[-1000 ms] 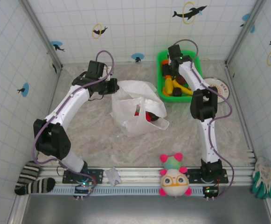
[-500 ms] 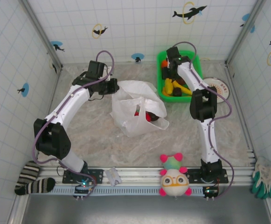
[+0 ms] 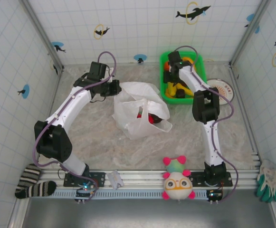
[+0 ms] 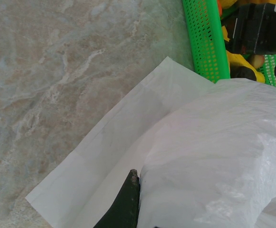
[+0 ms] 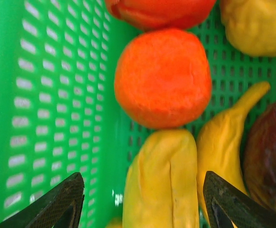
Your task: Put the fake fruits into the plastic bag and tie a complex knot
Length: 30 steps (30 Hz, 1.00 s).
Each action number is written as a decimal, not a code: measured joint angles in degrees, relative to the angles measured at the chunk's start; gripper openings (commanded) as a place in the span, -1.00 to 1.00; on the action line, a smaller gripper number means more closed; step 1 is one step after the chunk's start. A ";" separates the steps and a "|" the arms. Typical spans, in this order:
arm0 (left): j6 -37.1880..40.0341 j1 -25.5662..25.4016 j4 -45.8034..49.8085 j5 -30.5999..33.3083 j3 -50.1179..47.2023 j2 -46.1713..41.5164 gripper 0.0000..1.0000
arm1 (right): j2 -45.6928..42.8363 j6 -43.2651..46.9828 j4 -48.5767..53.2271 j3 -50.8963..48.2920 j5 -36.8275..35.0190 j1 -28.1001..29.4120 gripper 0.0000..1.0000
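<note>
Bananas [image 5: 161,185] lie beside basket [image 5: 47,95] wall.

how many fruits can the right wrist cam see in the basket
At least 6: red fruit at top, orange fruit in the middle, yellow fruit top right, yellow bananas at bottom, dark purple fruit at right edge. Others may be hidden.

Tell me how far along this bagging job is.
Done: some red fruit already sits in the plastic bag. In hand: the left gripper is shut on the bag's edge, and the right gripper hangs open over bananas in the green basket. Left: the basket's other fruits, then tying.
</note>
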<state>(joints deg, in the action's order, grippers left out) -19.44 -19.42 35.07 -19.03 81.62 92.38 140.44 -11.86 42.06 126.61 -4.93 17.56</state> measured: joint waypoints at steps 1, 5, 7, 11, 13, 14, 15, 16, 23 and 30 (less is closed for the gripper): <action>0.00 0.00 0.02 0.00 0.00 0.00 -0.84 | 0.61 -0.02 -0.63 0.55 -0.04 -0.07 0.36; 0.02 0.00 0.04 0.02 0.00 0.00 -0.84 | 4.20 0.35 -3.28 3.58 -0.24 -0.74 0.36; 0.02 0.00 0.15 0.04 0.00 0.00 -0.84 | 6.14 0.76 -3.98 5.62 -0.55 -1.14 0.36; 0.04 0.00 0.33 0.07 0.02 0.00 -0.83 | 9.11 1.81 -5.07 8.85 -1.29 -1.53 0.41; 0.07 0.00 0.48 0.11 0.00 0.00 -0.83 | 10.01 2.34 -5.22 9.79 -1.53 -1.70 0.45; 0.09 0.00 0.48 0.17 0.00 0.00 -0.83 | 10.38 2.64 -5.46 10.12 -1.53 -1.81 0.45; 0.09 0.00 0.50 0.22 0.02 0.00 -0.83 | 10.58 2.89 -5.66 10.27 -1.60 -1.84 0.46; 0.11 0.00 0.48 0.24 0.02 0.00 -0.83 | 10.69 3.21 -6.05 10.27 -1.55 -1.88 0.47; 0.15 0.00 0.50 0.24 0.07 0.13 -0.83 | 12.81 4.28 -6.29 14.08 -1.44 -2.29 0.47; 0.15 0.00 0.46 0.20 0.09 0.70 -0.83 | 14.23 4.44 -5.84 15.34 -0.70 -2.21 0.45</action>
<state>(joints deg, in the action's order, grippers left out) -19.29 -19.42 35.53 -18.83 81.71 93.08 154.67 -7.42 36.23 141.95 -5.63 15.35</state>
